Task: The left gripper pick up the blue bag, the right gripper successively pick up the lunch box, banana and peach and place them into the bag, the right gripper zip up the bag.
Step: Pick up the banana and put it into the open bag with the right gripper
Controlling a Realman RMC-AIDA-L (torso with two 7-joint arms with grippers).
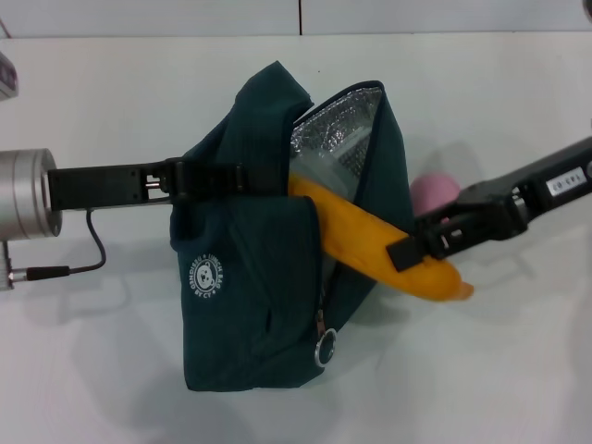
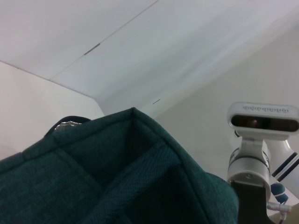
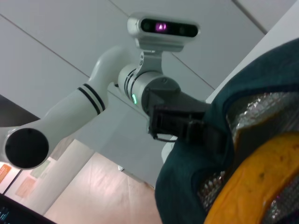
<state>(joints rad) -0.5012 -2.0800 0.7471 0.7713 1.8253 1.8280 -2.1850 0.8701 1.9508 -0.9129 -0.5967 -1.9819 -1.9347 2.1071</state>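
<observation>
The blue bag point(image 1: 250, 305) stands in the middle of the white table, its top open and its silver foil lining point(image 1: 338, 129) showing. My left gripper point(image 1: 208, 178) is shut on the bag's upper left edge and holds it up. My right gripper point(image 1: 414, 248) is shut on the banana point(image 1: 356, 231). One end of the banana lies in the bag's opening and the other sticks out to the right. The peach point(image 1: 433, 192) lies on the table behind the right gripper. The lunch box does not show clearly. The right wrist view shows the banana point(image 3: 261, 182), the bag point(image 3: 187, 196) and the left gripper point(image 3: 184, 123).
The bag's ring zipper pull point(image 1: 324, 350) hangs at its lower front, and the round white logo point(image 1: 208, 276) faces me. The table's back edge point(image 1: 139, 37) runs along the far side. The left wrist view shows bag fabric point(image 2: 117, 177) and my right arm.
</observation>
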